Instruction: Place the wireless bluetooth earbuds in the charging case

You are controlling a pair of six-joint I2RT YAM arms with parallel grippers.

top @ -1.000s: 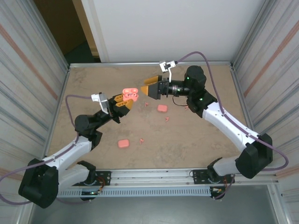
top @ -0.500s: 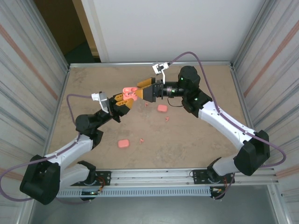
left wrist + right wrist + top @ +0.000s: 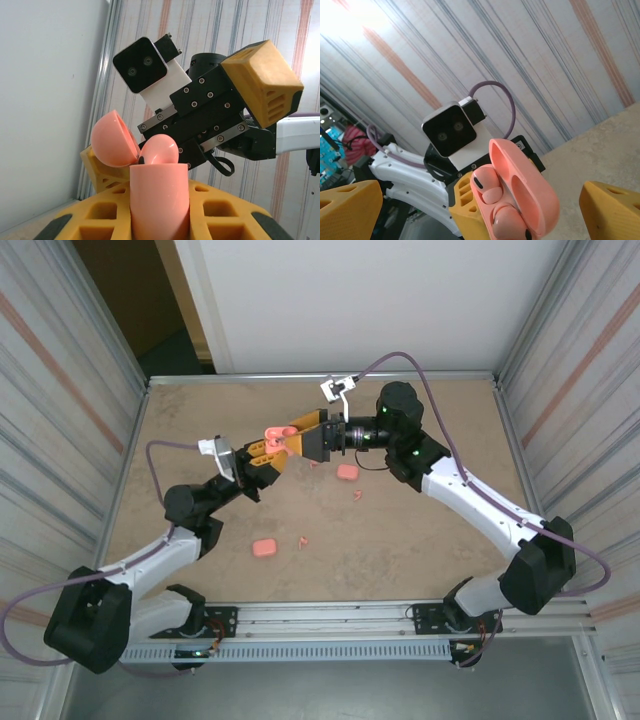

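Two grippers aloft: left gripper (image 3: 268,450) clamped on open charging case (image 3: 272,432), at 11 o'clock of table (image 3: 200,420) centre. Right gripper (image 3: 292,436), jaws wide, faces it from 3 o'clock. Two earbuds (image 3: 487,187) seated inside; loose earbuds (image 3: 357,496) around table centre.

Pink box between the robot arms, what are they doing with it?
The left gripper is holding an open pink charging case up off the table. Two earbuds sit inside it. The right gripper is open, with a finger on each side of the case, not squeezing it. Two more pink cases and a few loose earbuds lie on the table.
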